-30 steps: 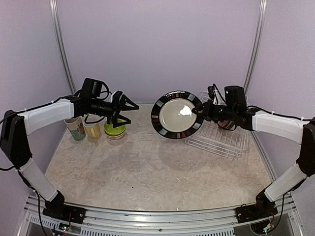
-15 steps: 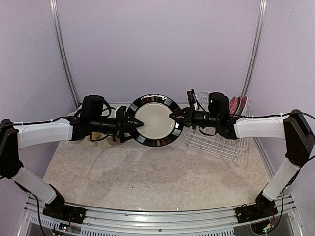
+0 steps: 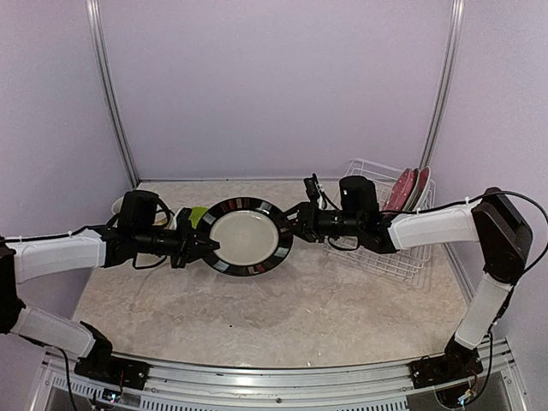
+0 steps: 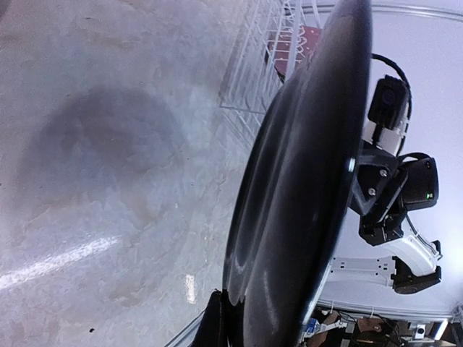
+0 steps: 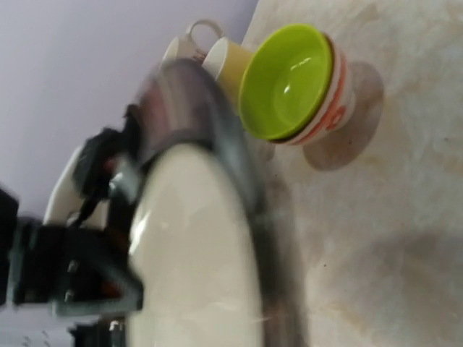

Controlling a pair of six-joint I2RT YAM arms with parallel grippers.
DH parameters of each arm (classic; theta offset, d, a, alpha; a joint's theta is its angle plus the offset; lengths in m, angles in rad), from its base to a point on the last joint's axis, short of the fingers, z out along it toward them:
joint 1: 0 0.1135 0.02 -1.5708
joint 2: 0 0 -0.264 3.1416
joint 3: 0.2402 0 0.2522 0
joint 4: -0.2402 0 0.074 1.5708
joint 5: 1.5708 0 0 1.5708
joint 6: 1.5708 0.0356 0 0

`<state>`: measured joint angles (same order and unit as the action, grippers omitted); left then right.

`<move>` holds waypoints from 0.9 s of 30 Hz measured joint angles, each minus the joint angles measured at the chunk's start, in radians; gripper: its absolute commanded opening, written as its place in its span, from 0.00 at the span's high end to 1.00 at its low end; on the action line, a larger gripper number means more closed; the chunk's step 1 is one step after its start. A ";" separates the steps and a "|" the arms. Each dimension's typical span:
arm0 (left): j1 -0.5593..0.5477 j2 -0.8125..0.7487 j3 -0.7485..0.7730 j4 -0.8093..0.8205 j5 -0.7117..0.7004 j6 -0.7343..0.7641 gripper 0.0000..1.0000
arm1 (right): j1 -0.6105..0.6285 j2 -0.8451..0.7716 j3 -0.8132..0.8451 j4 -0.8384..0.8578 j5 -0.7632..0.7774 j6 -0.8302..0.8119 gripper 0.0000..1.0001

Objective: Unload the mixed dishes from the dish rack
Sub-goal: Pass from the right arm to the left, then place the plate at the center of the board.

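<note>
The glossy round dark plate (image 3: 247,247), cream-centred with a banded rim, hangs tilted above the marbled beige table (image 3: 282,321), between both arms; the left gripper (image 3: 208,248) pinches its left rim tight; the right gripper (image 3: 296,224) sits at the opposite rim, and I cannot tell its grip. The white wire dish rack (image 3: 381,257) stands apart to the right, 2 pinkish-red plates (image 3: 402,188) upright inside; a smooth lime-green bowl (image 5: 286,79) nests in a white-and-red bowl (image 5: 338,87).
</note>
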<state>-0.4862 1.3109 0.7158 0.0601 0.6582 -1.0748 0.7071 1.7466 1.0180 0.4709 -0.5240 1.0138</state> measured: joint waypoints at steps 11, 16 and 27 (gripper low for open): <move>0.191 -0.304 -0.267 -0.272 -0.027 -0.016 1.00 | 0.008 -0.058 0.087 -0.229 0.145 -0.230 0.01; 0.252 -0.419 -0.340 -0.411 -0.037 -0.013 1.00 | 0.002 -0.096 0.114 -0.345 0.223 -0.314 0.00; 0.380 -0.464 -0.416 -0.466 -0.063 0.011 1.00 | -0.010 -0.127 0.117 -0.432 0.286 -0.386 0.00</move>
<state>-0.1066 0.8467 0.2996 -0.4061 0.5953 -1.0641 0.6968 1.6196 1.1347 0.0391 -0.2379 0.6277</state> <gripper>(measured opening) 0.035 0.997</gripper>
